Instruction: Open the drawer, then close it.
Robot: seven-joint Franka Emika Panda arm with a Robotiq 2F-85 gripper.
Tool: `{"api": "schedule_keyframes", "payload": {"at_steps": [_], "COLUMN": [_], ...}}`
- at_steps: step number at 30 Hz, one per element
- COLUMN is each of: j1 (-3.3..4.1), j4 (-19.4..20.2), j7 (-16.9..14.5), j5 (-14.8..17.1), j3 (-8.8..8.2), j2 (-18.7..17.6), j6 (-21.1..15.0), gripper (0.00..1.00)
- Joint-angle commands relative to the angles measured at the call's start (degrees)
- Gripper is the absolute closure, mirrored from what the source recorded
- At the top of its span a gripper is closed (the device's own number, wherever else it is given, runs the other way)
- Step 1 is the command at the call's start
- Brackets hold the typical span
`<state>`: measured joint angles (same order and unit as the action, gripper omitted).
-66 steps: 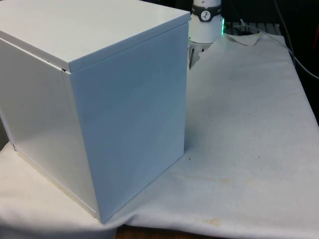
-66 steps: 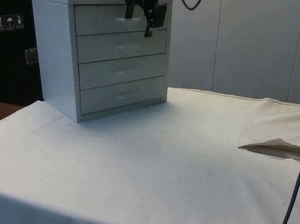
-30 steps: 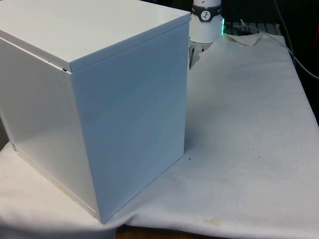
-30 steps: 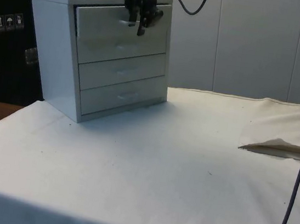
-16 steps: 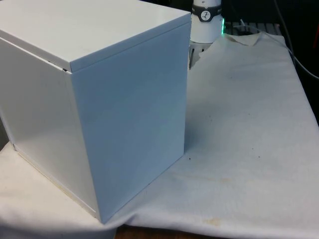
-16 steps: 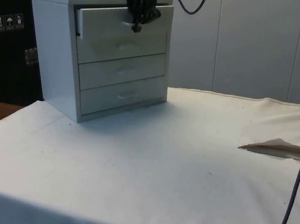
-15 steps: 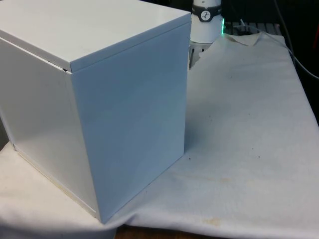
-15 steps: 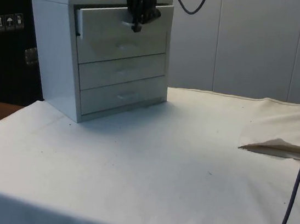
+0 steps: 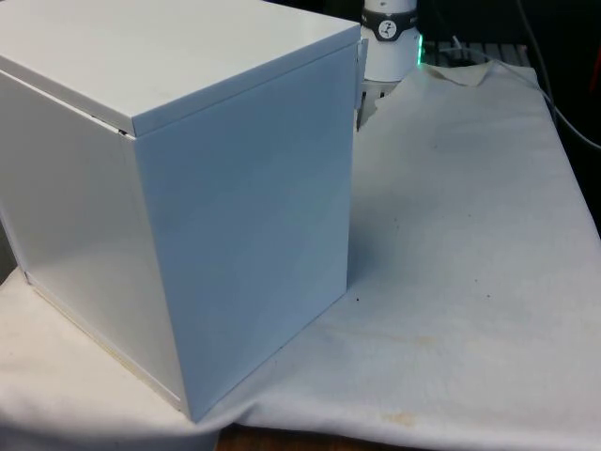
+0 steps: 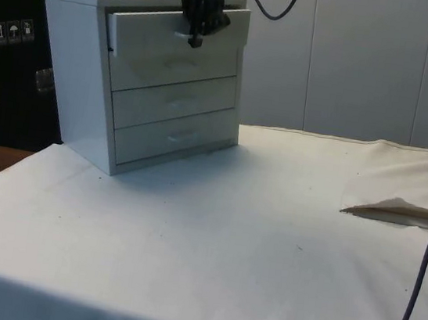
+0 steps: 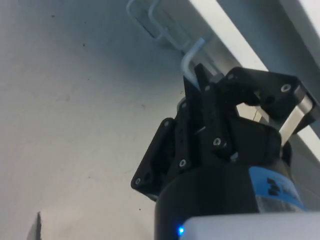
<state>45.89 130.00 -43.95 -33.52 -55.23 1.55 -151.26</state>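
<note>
A white cloth (image 10: 265, 253) is spread over the table, with dark cabinets (image 10: 13, 39) behind. A white chest of drawers (image 10: 80, 71) is set at the far left, its top drawer (image 10: 148, 33) pulled slightly out. The drawer's handle (image 11: 192, 52) is pinched by the black gripper (image 10: 195, 35). No legible writing is seen.

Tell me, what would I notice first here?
Probably the big white chest of drawers standing on the white cloth. Its top drawer sticks out a little, and the robot's black hand is clamped on that drawer's handle.
</note>
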Motion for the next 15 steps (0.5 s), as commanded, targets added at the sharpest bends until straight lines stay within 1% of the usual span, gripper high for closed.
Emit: {"api": "schedule_keyframes", "payload": {"at_steps": [1, 2, 5, 8, 9, 10, 15], "j1": [0.0, -0.06, -0.06, -0.06, 0.06, -0.11, -0.23], "j4": [0.11, 0.92, 1.55, 1.95, 0.97, 2.18, 2.46], "j7": [0.46, 2.58, 4.53, 5.67, 4.24, 6.13, 6.47], "j5": [-0.29, -2.81, -4.13, -5.04, -2.86, -5.39, -5.79], "j3": [0.11, 0.4, 0.8, 1.03, 0.63, 1.09, 1.15], "j2": [0.17, 1.03, 1.95, 2.46, 1.26, 2.75, 3.38], "j6": [0.0, -0.17, 0.0, 0.06, 0.06, 0.06, 0.06], "gripper": [0.99, 0.99, 0.99, 0.99, 0.99, 0.99, 0.99]}}
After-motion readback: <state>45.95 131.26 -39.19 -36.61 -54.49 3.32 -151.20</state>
